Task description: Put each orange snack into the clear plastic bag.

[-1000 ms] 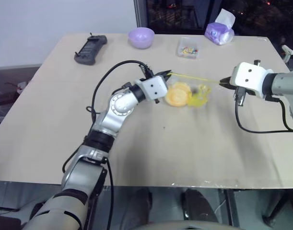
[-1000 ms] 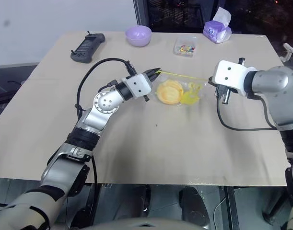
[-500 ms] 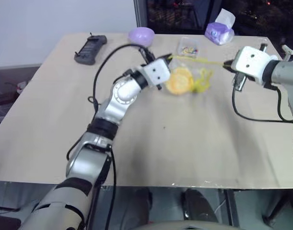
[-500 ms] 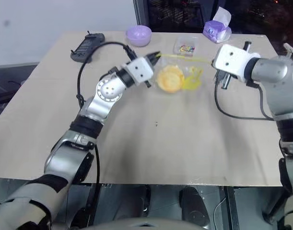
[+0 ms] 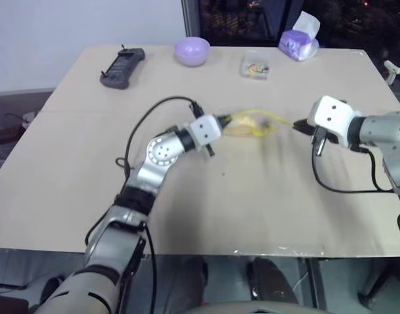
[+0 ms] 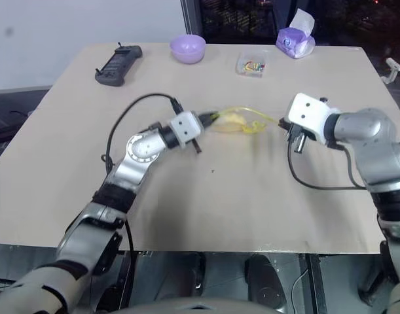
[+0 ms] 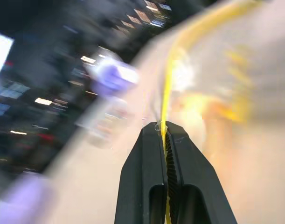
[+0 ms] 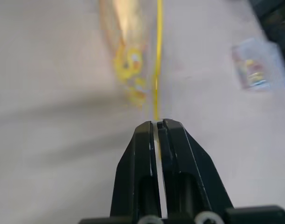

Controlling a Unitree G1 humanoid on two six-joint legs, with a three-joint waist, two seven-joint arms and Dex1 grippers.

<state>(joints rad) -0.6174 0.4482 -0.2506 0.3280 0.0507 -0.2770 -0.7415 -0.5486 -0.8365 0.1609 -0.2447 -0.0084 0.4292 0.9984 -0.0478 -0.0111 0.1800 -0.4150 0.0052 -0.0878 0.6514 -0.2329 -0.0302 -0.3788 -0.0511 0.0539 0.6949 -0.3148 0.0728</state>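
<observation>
The bag lies low over the middle of the counter, stretched between the two arms by its yellow zip strip. The left gripper is clenched on the strip's left end; the left wrist view shows the yellow edge pinched between its jaws. The right gripper is clenched on the opposite end, the strip running straight into its closed jaws in the right wrist view. Inside the bag, just right of the left gripper, sits the snack, its golden-orange mass seen through the plastic, with a smaller yellow item beside it, nearer the right gripper.

Well behind the bag, along the counter's far edge, stand a purple bowl, a small clear box of coloured bits, a tissue pack and a dark remote.

Judging from this, the loading step looks finished for the one snack in sight; no other orange snack lies on the counter. The step in hand seems to be handling the filled bag by its mouth, either settling it on the counter or drawing the strip taut for sealing. The next move calls for keeping both pinches even so the strip stays straight and the snack does not slide out, then easing the bag down flat before either gripper lets go.
</observation>
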